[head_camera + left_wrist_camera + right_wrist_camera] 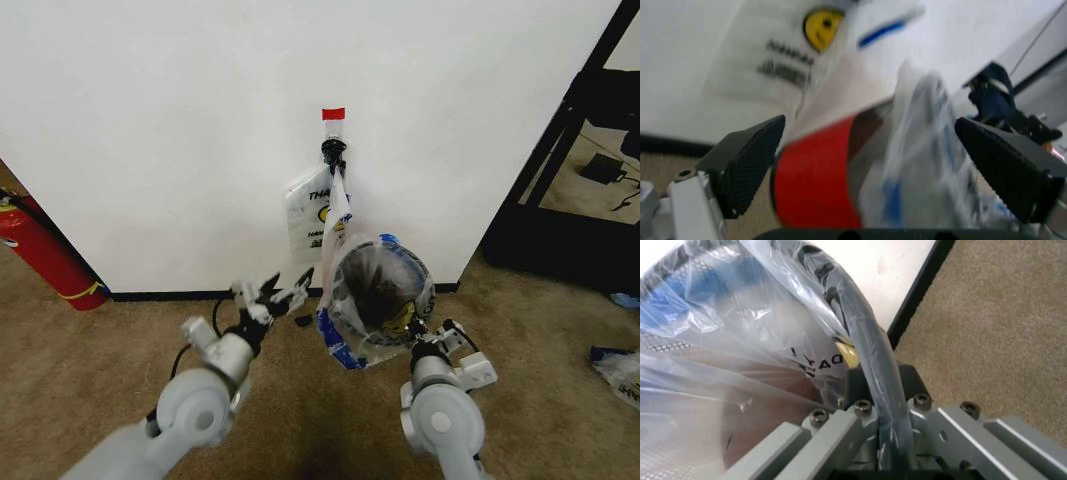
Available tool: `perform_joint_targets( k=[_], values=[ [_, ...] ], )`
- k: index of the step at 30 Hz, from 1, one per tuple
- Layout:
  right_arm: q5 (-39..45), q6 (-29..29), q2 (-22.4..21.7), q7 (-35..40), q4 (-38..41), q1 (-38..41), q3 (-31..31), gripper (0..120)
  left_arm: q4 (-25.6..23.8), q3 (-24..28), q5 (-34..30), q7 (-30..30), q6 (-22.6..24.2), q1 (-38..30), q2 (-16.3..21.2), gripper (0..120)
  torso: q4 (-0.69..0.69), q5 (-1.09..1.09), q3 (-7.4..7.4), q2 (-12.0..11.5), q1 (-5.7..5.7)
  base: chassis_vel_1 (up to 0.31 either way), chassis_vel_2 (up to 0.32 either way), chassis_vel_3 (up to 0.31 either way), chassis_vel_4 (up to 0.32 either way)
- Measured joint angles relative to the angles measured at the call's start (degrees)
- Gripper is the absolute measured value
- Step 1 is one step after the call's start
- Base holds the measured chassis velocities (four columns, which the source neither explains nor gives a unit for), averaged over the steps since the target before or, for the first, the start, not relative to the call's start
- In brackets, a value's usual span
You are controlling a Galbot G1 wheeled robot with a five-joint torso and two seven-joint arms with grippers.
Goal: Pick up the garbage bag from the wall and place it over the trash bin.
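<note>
Garbage bag (372, 290) drapes over the trash bin (400, 262), one handle on the hook (333, 152). Your right gripper (432, 335) pinches bag and rim; left gripper (272, 293) spread wide.

The garbage bag (318, 205) hanging beyond the left gripper (272, 293) shows part of its black print, "THA"; its other lettering is too blurred to read.
</note>
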Motion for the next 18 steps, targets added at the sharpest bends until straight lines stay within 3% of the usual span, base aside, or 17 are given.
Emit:
perform_joint_targets(
  k=[11, 18],
  values=[
    [0.6, -0.5, 0.7, 0.5, 0.9, -0.4, -0.4, 0, 1.9, 4.9, 9.0, 2.2, -1.0, 1.2, -1.4, 93, -0.01, 0.0, 0.0, 0.0, 0.0, 0.0, 0.0, 0.0, 0.0],
    [-0.1, -0.5, 1.2, 0.2, 1.1, -0.8, -0.8, 0, 3.0, 6.4, 11.2, 2.2, -1.0, 0.5, -2.1, 70, -0.01, 0.0, 0.0, 0.0, 0.0, 0.0, 0.0, 0.0, 0.0]
  ],
)
